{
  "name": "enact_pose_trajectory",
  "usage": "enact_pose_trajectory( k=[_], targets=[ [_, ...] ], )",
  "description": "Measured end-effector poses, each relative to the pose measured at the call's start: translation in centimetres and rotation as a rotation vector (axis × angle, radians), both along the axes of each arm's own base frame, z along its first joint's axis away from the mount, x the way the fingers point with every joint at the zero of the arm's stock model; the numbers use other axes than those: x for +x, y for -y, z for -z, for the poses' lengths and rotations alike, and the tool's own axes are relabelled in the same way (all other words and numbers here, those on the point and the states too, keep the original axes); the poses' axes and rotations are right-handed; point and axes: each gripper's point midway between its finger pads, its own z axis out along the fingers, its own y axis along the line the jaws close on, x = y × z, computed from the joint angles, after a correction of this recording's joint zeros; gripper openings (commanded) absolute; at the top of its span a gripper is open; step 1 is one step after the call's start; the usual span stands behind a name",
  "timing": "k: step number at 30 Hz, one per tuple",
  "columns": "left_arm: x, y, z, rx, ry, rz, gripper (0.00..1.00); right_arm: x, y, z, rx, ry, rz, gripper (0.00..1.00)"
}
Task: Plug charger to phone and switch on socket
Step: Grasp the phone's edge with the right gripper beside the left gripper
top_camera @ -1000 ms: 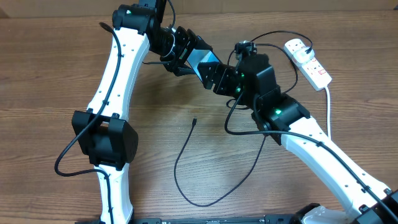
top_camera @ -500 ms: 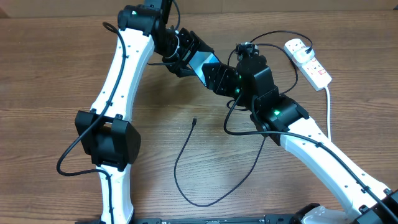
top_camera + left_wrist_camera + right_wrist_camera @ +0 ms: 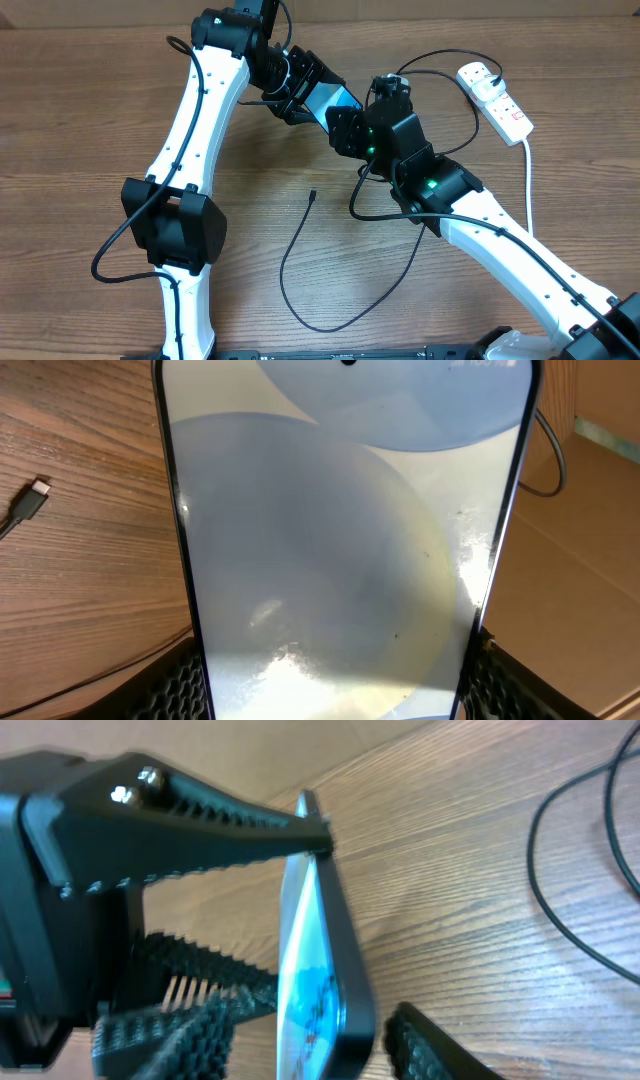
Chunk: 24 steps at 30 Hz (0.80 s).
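My left gripper point(image 3: 300, 88) is shut on the phone point(image 3: 332, 100) and holds it tilted above the table at the back. In the left wrist view the phone's light blue screen point(image 3: 340, 540) fills the frame between both fingers point(image 3: 330, 695). My right gripper point(image 3: 343, 127) is open, its fingers point(image 3: 310, 1040) on either side of the phone's free end point(image 3: 325, 950), which shows edge-on with small gaps. The charger cable point(image 3: 300, 300) loops on the table, its connector tip point(image 3: 313, 195) lying free; the tip also shows in the left wrist view point(image 3: 35, 495). The socket point(image 3: 495, 98) lies at the back right.
The socket's thick white cord point(image 3: 527, 170) runs down the right side. A black cable point(image 3: 560, 870) curves over the wood to the right of my right gripper. A cardboard wall point(image 3: 590, 550) stands along the table's back edge.
My right gripper has narrowed its open fingers around the phone's free end. My left arm shifted slightly right with the phone. The charger has not moved.
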Motion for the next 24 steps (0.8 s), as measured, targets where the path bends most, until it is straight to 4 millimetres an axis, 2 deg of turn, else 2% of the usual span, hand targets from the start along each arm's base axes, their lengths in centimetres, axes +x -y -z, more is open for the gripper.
enact_pose_trajectory(
  k=[8,12,24],
  targets=[
    [-0.17,0.22,0.01,0.001,-0.002,0.005,0.57,0.05,0.22,0.09,-0.006,-0.001,0.012,0.44],
    [-0.36,0.56,0.01,0.001,-0.002,0.013,0.57,0.01,0.25,0.17,-0.008,-0.005,0.013,0.38],
    [-0.53,0.83,0.02,0.001,-0.003,0.020,0.57,0.00,0.28,0.21,-0.009,-0.006,0.014,0.30]
  ],
)
